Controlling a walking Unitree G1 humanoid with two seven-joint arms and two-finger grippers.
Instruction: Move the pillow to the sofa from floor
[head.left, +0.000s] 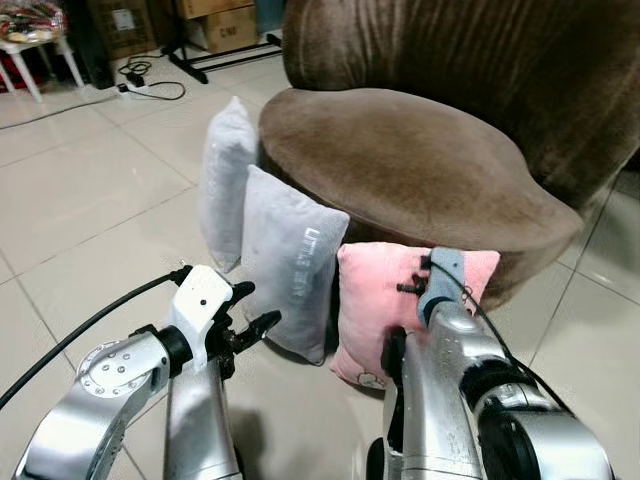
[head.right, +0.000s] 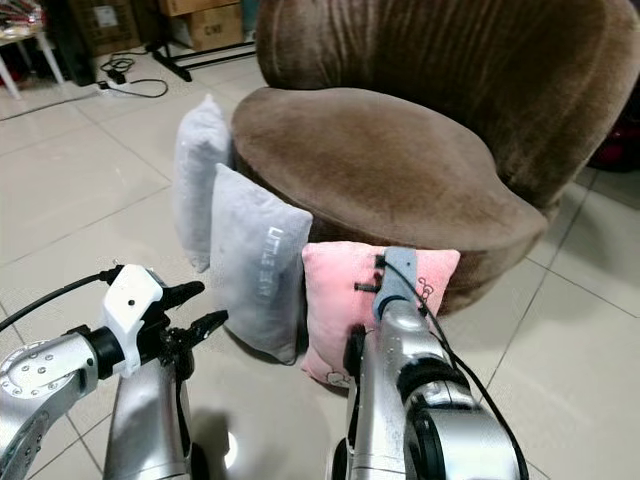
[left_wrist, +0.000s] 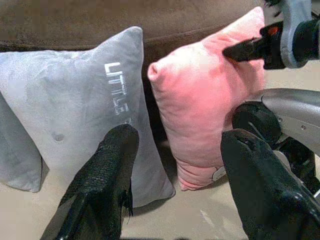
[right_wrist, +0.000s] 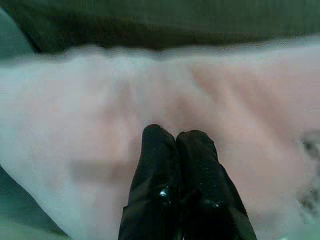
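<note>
On the tiled floor (head.left: 90, 200), against the base of the brown sofa (head.left: 400, 170), three cushions stand on edge; the pink pillow (head.left: 365, 300) leans nearest the robot, just beside a grey pillow (head.left: 295, 260) bearing pale lettering, with a second grey pillow (head.left: 228, 175) behind that one; none rests on the seat, so the task appears barely begun, with lifting, carrying and placing all still to do. The pink pillow is judged the likeliest object of the move, since both arms point toward it; the task sentence does not say which.

Right arm: extended forward and low, its forearm crossing the front of the pink pillow in the head views; the right gripper (right_wrist: 177, 142) has its two black fingers pressed together, tips set at the pink fabric, apparently touching it though the blur leaves contact uncertain; nothing lies between the fingers, so no hold is yet made.

Left arm: bent at the elbow and held lower left, a black cable (head.left: 70, 340) trailing from its wrist; the left gripper (left_wrist: 175, 145) has its fingers (left_wrist: 107, 165) spread wide, aimed at the gap where the lettered grey pillow meets the pink one, short of both and holding nothing.

Beyond the sofa: cardboard boxes (head.left: 220, 25) and a power strip (head.left: 135, 87) lie well apart from the work.
</note>
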